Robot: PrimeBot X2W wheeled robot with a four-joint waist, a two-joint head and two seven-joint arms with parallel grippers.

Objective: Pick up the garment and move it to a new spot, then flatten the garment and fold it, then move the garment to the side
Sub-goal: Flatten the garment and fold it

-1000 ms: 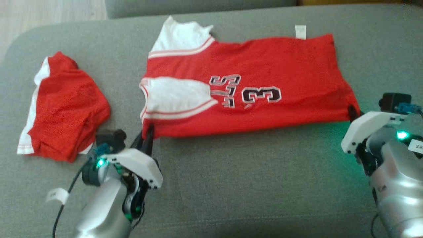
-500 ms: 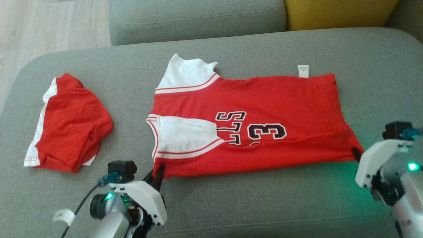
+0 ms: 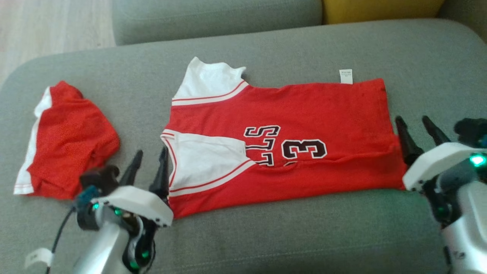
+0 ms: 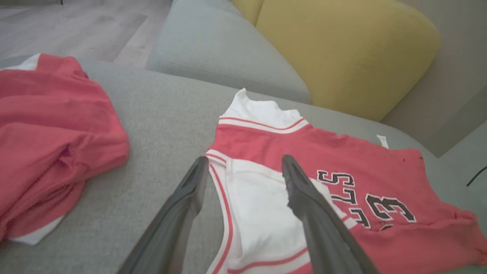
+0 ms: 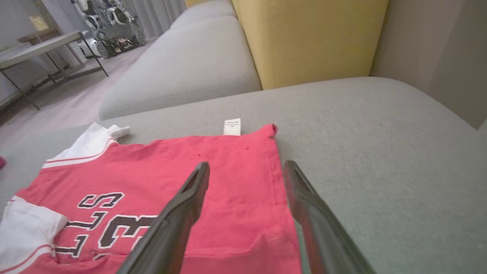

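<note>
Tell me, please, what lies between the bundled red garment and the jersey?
In the head view, bare grey sofa cushion, with the open left gripper at its near end beside the jersey.

Silver forearms, white wrist covers, green lights, tapered black fingers.

Matt cloth jersey — coarse, woven grey sofa.

A living room; grey sofa, yellow cushion.
</note>
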